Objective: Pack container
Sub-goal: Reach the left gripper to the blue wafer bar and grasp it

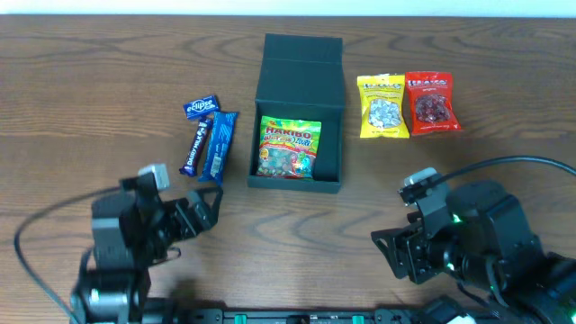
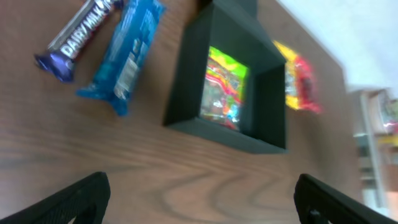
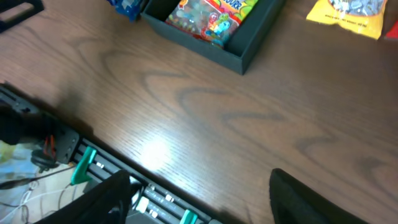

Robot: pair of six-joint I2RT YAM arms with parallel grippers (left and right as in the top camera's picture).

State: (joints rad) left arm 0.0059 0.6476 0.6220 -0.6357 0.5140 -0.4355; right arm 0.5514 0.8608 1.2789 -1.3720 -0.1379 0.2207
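**Asker:** Where does the container stand, and what are your fingers doing?

**Me:** The container (image 1: 301, 97) sits open in the middle of the tabletop (image 1: 108, 72), with its flap lid laid back on the far side. A Haribo bag (image 1: 290, 147) lies inside, toward the near wall. My left fingers (image 1: 205, 211) and right fingers (image 1: 392, 250) are spread apart and hold nothing. Both hover low near the front edge, one at each side of the box and well short of it.

**Asker:** What could go wrong?

**Me:** On my left, the Dairy Milk bar (image 1: 194, 148) and the blue packet (image 1: 218, 146) lie side by side and touch. I judge that a pinch on one may drag or flip the other. On my right, the yellow packet (image 1: 383, 106) and the red packet (image 1: 431, 103) also touch, so the risk is the same there. The blue packet lies just beside the box wall, and a careless reach could shove the box. The packets are slippery film and may slide out of a shallow grip. If both arms go over the opening together, they could collide.
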